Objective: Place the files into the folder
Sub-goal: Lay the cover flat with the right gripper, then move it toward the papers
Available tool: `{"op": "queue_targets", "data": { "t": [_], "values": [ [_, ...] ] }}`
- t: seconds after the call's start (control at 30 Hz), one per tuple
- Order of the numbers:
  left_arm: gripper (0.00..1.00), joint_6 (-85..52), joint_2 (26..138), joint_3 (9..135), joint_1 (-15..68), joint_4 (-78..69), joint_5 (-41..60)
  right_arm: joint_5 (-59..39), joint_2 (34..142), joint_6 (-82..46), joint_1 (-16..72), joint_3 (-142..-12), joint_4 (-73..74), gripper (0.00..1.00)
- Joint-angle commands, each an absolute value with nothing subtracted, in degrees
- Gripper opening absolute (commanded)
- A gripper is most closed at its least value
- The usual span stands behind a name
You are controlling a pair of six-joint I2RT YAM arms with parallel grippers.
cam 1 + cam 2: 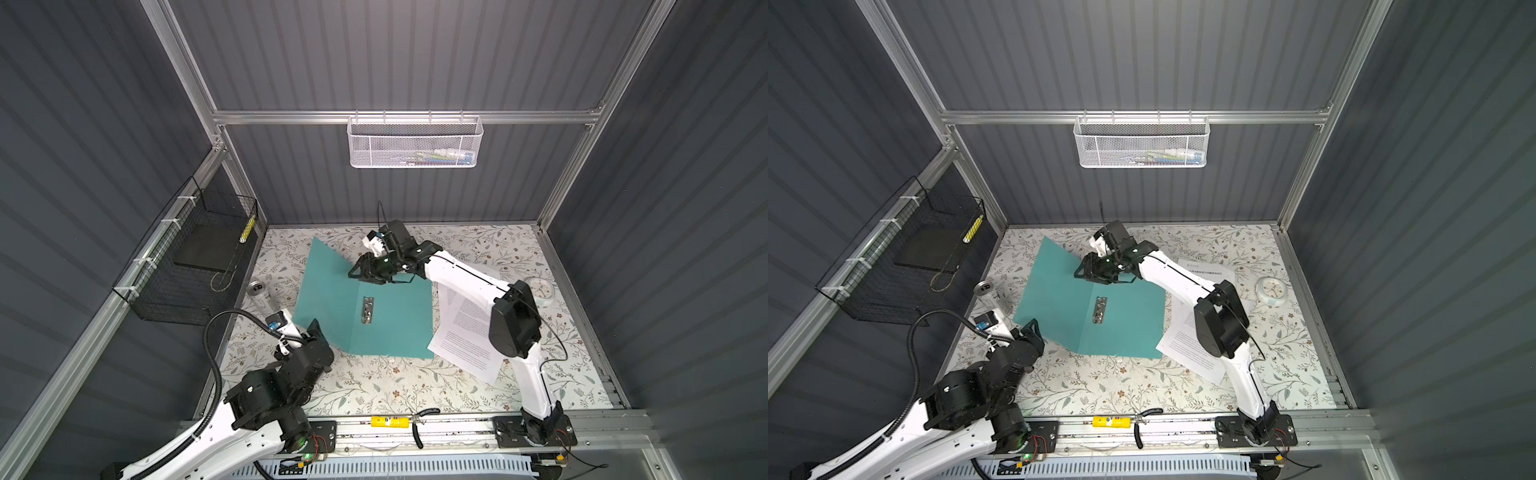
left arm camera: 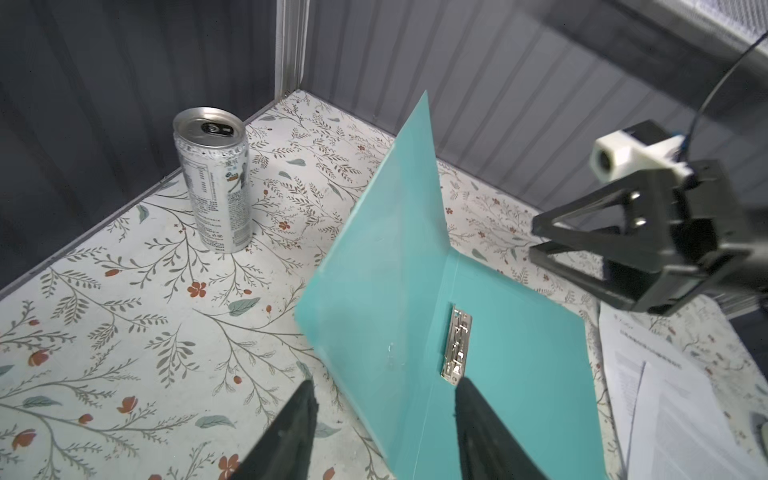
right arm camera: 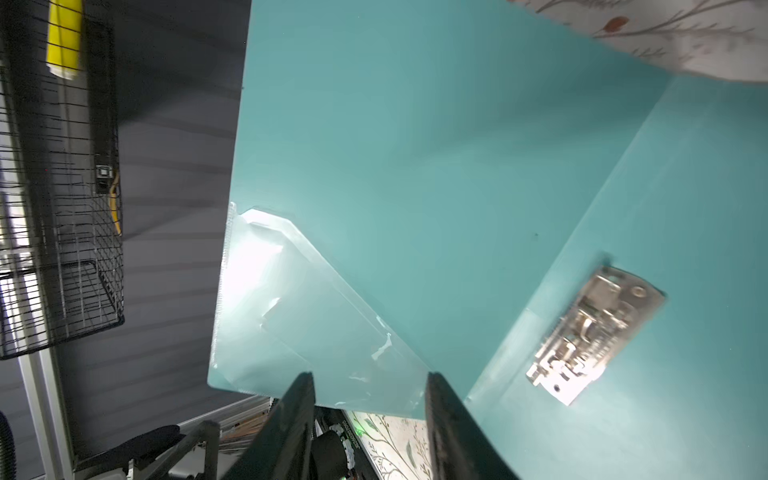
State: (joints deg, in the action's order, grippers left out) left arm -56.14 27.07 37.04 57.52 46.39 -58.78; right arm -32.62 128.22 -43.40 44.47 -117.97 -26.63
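The teal folder [image 1: 399,324] lies open mid-table, its right half flat. Its left cover [image 1: 328,282] stands tilted up. A metal clip bar [image 1: 368,309] sits by the spine. The files [image 1: 465,332], white printed sheets, lie on the table to the right of the folder, partly under the right arm. My left gripper [image 1: 313,328] is open at the folder's near left corner; in the left wrist view the raised cover's lower edge runs between the spread fingers [image 2: 478,415]. My right gripper [image 1: 361,274] hangs open over the far end of the spine, holding nothing.
A silver can [image 1: 259,297] stands left of the folder. A small clock [image 1: 540,289] lies at the right. A black wire basket [image 1: 187,257] hangs on the left wall, a white mesh basket [image 1: 415,143] on the back wall. A yellow item [image 1: 388,422] and pliers [image 1: 419,424] rest on the front rail.
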Motion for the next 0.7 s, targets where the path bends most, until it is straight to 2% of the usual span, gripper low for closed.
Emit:
{"op": "queue_targets", "data": {
  "t": [0.0,0.1,0.17,0.23,0.37,0.47,0.57,0.67],
  "values": [
    [0.59,-52.0,26.1,39.3,57.1,49.6,-61.7,-32.6,134.0,-41.8,45.6,-126.5,-34.0,0.46],
    [0.65,-47.3,28.4,41.5,57.1,47.2,-61.3,-32.9,136.2,-40.1,45.5,-130.9,-36.4,0.46],
    [0.68,-42.7,31.5,42.7,57.2,43.0,-59.8,-32.6,133.9,-37.7,45.2,-128.2,-35.9,0.46],
    [0.70,-39.1,35.7,43.8,57.2,38.7,-57.9,-30.8,128.6,-35.7,44.8,-120.6,-32.8,0.46],
    [0.73,-34.7,46.1,46.5,57.1,31.2,-53.3,-23.6,113.6,-35.0,42.7,-97.5,-23.3,0.44],
    [0.76,-31.4,51.4,47.6,56.8,25.2,-48.8,-21.9,101.9,-37.5,38.6,-79.2,-15.6,0.41],
    [0.80,-28.7,55.0,47.3,55.7,18.5,-44.4,-20.4,90.6,-39.0,33.1,-65.3,-13.5,0.42],
    [0.84,-26.2,58.4,46.7,52.6,12.2,-37.1,-14.8,78.9,-38.2,28.0,-55.4,-15.8,0.47]
  ]
}}
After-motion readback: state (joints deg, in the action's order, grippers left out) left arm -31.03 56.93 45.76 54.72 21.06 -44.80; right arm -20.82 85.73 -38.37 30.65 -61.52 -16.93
